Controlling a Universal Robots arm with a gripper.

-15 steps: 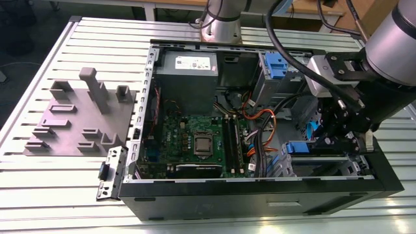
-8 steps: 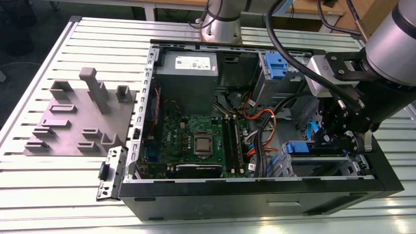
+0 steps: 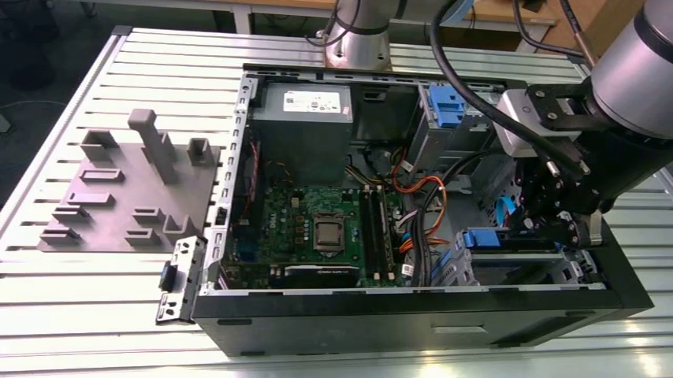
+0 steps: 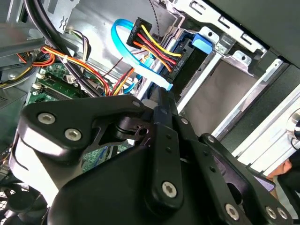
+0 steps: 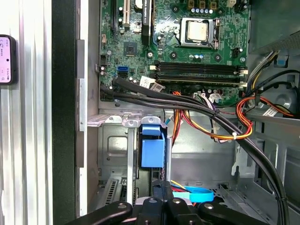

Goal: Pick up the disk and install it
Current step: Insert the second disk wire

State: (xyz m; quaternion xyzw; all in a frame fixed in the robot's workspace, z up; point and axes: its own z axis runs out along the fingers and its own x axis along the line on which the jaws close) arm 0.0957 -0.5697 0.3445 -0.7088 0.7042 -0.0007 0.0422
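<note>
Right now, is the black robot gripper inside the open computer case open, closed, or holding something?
The black gripper: closed, nothing visibly held.

We read no text anywhere; white label [image 3: 315, 101] on power supply [image 3: 303, 146] carries print we cannot make out.

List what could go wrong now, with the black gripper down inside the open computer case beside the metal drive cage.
1. Snagging: the black gripper sits low by the silver metal drive cage, close to the flat light-blue data cable and the red-and-yellow wire bundle. A move could catch them.
2. Dragging: the thick black cables cross the edge of the green motherboard near the gripper and could get pulled or pinched.
</note>
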